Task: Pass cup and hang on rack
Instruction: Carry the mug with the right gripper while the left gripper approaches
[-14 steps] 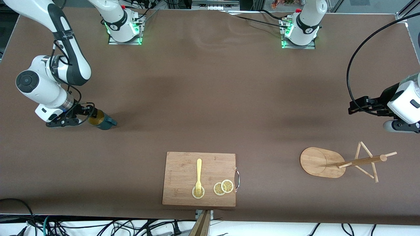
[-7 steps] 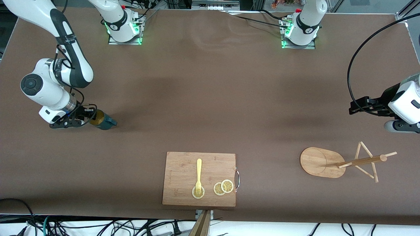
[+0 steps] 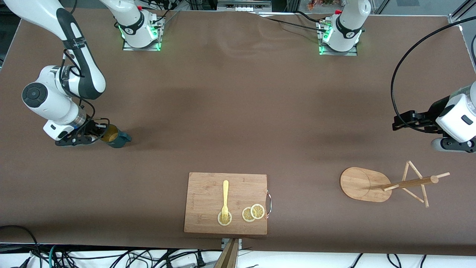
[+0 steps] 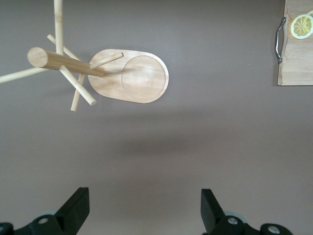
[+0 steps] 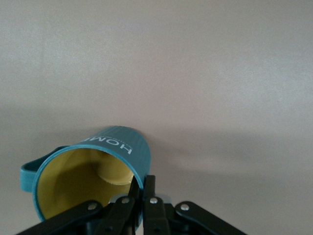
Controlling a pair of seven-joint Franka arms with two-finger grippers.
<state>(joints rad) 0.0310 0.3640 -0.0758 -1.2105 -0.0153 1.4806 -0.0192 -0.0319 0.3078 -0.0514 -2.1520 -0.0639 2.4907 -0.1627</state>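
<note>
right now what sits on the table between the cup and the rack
In the front view only the cutting board lies roughly between the cup and the rack, nearer the camera; otherwise bare table.

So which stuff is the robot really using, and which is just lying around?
For the job:
- cup, pinched at its rim by the shut right gripper
- rack
- left gripper, open, waiting above the rack's end of the table

Just lying about:
- cutting board
- fork
- lemon slices
</note>
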